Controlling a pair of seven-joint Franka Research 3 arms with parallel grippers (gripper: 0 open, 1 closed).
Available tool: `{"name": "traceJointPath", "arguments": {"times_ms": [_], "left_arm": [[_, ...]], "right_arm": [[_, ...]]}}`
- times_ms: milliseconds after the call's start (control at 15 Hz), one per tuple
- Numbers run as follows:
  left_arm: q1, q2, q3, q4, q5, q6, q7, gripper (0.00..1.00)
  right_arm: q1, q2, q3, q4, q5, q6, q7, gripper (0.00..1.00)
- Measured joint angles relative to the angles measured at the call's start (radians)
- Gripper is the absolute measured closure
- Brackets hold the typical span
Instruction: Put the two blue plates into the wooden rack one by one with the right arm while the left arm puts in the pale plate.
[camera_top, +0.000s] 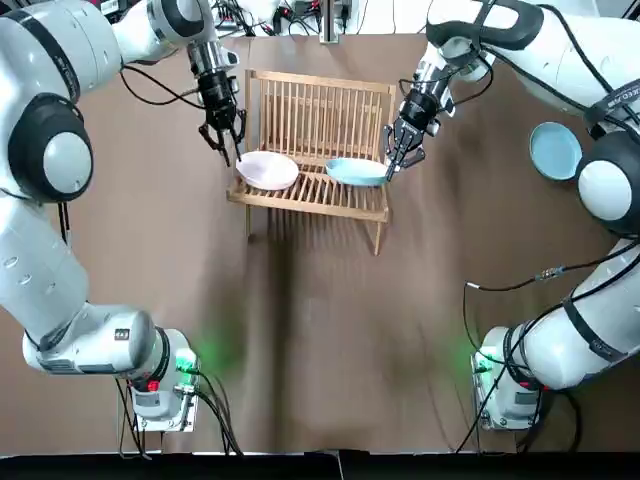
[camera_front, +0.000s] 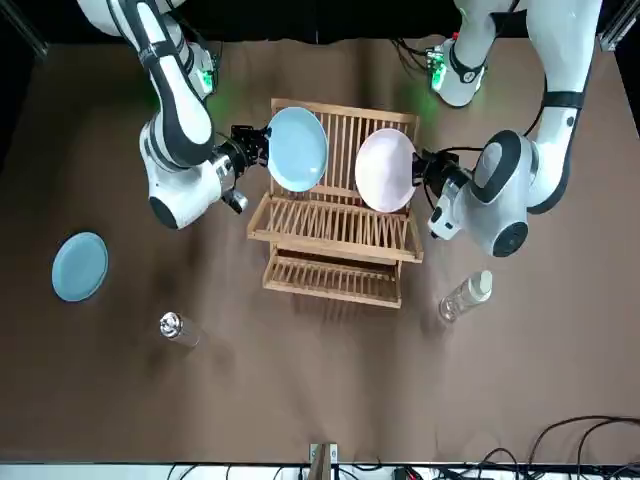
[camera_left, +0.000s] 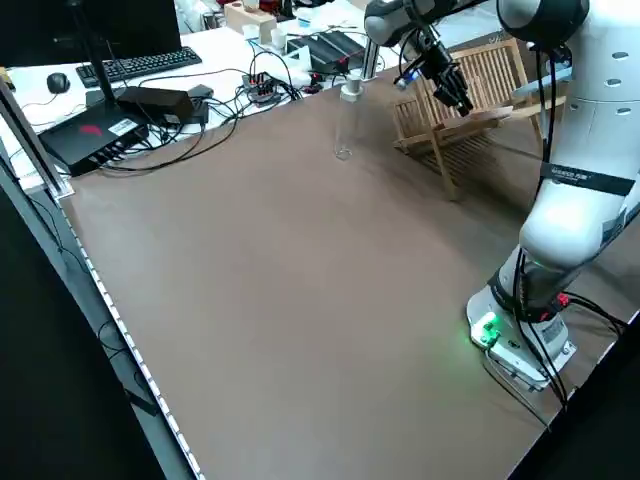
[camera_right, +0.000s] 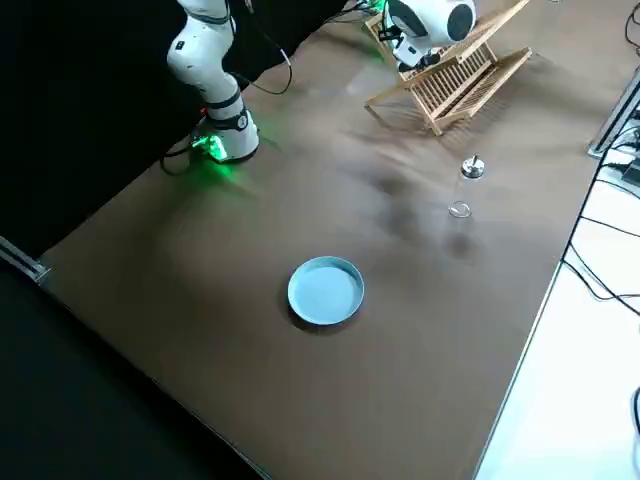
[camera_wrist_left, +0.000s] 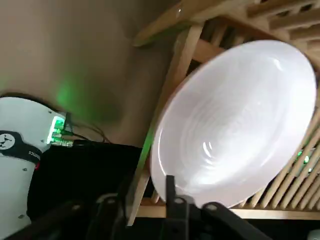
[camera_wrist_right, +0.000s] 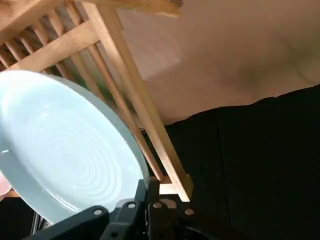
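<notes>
Top view sets both arms at the rack (camera_top: 318, 110), each with a plate on edge among the slats. The right jaws are pinched narrow on the rim of a blue plate (camera_top: 355, 172) in the rack's right half. The left jaws are open, off the rim of the pale plate (camera_top: 267, 170) in its left half. The two plates stand near each other but apart.

The likeliest slip is at release. I cannot tell whether either rim sits fully between two slats, and a plate let go too soon could lean, roll along the rail, or knock its neighbour. Fingers drawn back at an angle could also drag a plate out, or nudge the rack, which looks light.

Out to the robot's right, about level with the rack, the second blue plate (camera_top: 555, 150) lies flat on the surface (camera_top: 320, 340). Its low rim gives the right jaws little to catch, so a shallow grasp may skid it away.

Beyond the rack stand a bottle (camera_front: 465, 295) and a small jar (camera_front: 178, 328). A shoved rack or a wide swing of an arm could topple either one.
</notes>
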Motion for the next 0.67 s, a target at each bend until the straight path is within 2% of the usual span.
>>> {"name": "traceJointPath", "arguments": {"times_ms": [200, 333, 400, 467, 600, 667], "left_arm": [[0.014, 0.0, 0.007, 0.051, 0.002, 0.0, 0.0, 0.34], [0.021, 0.0, 0.012, 0.089, 0.066, 0.0, 0.007, 0.31], [0.025, -0.001, 0.012, 0.11, 0.131, -0.001, 0.02, 0.29], [0.029, -0.003, 0.012, 0.124, 0.187, -0.003, 0.046, 0.28], [0.035, -0.011, 0.012, 0.143, 0.254, -0.003, 0.121, 0.17], [0.041, -0.017, 0.013, 0.158, 0.274, -0.002, 0.167, 0.17]], "right_arm": [[0.0, 0.0, 0.0, 0.0, 0.0, 0.0, 0.0, 0.97], [0.0, 0.0, 0.0, 0.0, 0.001, 0.0, -0.001, 0.95], [0.0, 0.0, 0.0, 0.0, 0.001, 0.0, -0.001, 0.87], [0.0, 0.0, 0.0, 0.0, 0.001, -0.001, -0.001, 0.84], [0.0, 0.0, -0.001, 0.0, 0.001, -0.003, -0.001, 0.84], [0.0, 0.0, -0.002, 0.0, 0.001, -0.005, -0.001, 0.84]]}}
